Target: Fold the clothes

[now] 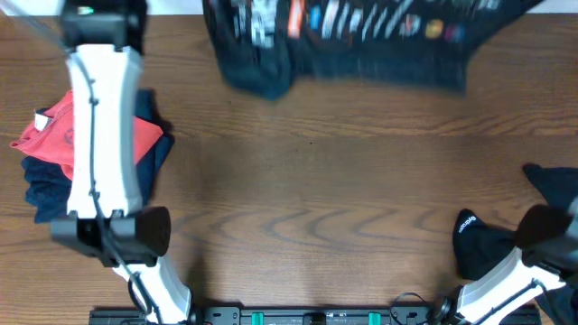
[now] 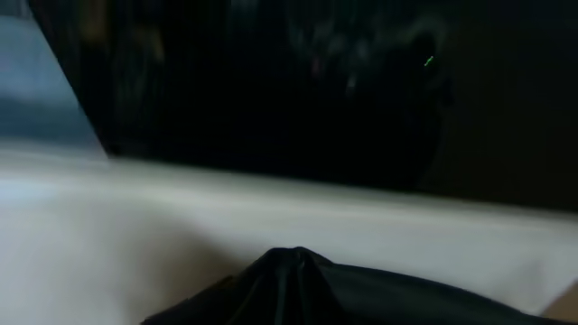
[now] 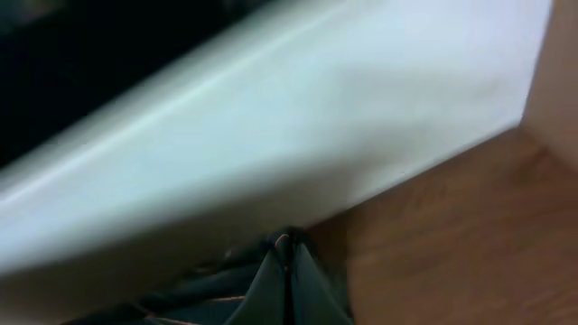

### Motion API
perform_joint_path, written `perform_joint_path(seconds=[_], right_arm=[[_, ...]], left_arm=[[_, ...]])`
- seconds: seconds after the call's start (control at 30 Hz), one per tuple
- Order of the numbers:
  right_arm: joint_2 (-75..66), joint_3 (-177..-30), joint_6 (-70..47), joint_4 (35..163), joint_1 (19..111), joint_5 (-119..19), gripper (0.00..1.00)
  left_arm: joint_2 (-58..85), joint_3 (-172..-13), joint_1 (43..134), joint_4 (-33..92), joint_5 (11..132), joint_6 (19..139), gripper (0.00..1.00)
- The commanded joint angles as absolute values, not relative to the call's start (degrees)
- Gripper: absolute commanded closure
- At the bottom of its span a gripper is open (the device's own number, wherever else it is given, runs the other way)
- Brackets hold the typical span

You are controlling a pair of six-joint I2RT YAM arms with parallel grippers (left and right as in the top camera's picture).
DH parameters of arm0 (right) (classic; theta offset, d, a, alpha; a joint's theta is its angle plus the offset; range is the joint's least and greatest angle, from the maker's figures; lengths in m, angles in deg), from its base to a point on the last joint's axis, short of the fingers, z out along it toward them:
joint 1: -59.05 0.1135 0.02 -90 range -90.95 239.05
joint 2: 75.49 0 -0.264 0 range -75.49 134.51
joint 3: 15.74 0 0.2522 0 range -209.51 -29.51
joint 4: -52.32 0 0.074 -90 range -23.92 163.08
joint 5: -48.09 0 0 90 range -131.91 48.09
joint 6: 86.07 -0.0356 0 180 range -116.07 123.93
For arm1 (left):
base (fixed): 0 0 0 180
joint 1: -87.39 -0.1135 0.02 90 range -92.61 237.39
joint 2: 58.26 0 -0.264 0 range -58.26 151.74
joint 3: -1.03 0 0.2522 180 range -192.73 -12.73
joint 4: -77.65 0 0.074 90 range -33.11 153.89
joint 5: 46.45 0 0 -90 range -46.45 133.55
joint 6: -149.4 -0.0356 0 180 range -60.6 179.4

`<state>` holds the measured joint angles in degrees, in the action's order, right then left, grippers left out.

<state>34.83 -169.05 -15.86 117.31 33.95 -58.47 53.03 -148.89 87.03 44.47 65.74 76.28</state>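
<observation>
The black T-shirt (image 1: 343,45) hangs blurred across the top of the overhead view, with white lettering and orange marks showing. In the left wrist view a peak of plain black cloth (image 2: 361,298) is pinched at my left gripper (image 2: 293,257). In the right wrist view black cloth with thin orange lines (image 3: 244,293) is pinched at my right gripper (image 3: 287,244). The fingers themselves are closed on the cloth. Both gripper tips are out of the overhead view; only the arms show there.
A pile of red and navy garments (image 1: 54,144) lies at the table's left, partly under my left arm (image 1: 104,135). Black garments (image 1: 483,244) lie at the right by my right arm (image 1: 506,275). Brown wooden table (image 1: 316,199).
</observation>
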Motion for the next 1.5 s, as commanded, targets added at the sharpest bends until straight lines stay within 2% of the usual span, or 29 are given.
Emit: perform_joint_path(seconds=[0.0, 0.13, 0.37, 0.63, 0.83, 1.0, 1.23, 1.47], right_arm=[[32.3, -171.9, -13.7, 122.4, 32.7, -52.7, 0.99], [32.5, -170.8, -11.8, 135.0, 32.9, -45.9, 0.99], [32.5, -163.1, -7.0, 149.6, 32.9, -36.8, 0.99], [32.5, -145.0, -6.3, 157.0, 32.6, -32.8, 0.99], [32.5, -128.4, -6.7, 154.7, 30.5, -33.2, 0.99], [32.5, -119.7, -6.7, 152.3, 27.4, -33.2, 0.99], [30.4, -113.5, -7.9, 149.2, 23.3, -34.1, 0.99], [28.6, -113.2, -7.8, 147.2, 23.0, -35.9, 0.99]], left_arm=[[49.8, -153.2, 83.6, 38.8, 69.7, 77.7, 0.94], [49.3, -153.2, 82.4, 20.5, 74.6, 77.1, 0.94], [50.7, -149.8, 82.7, -17.6, 74.4, 68.5, 0.94], [50.8, -132.9, 85.0, -32.5, 74.4, 61.0, 0.94], [49.2, -113.8, 88.5, -32.1, 71.3, 58.8, 0.94], [44.4, -97.5, 89.3, -25.9, 69.4, 59.0, 0.94], [32.6, -78.3, 88.9, -16.3, 69.4, 62.7, 0.94], [22.4, -72.1, 88.9, -11.8, 69.4, 64.2, 0.94]])
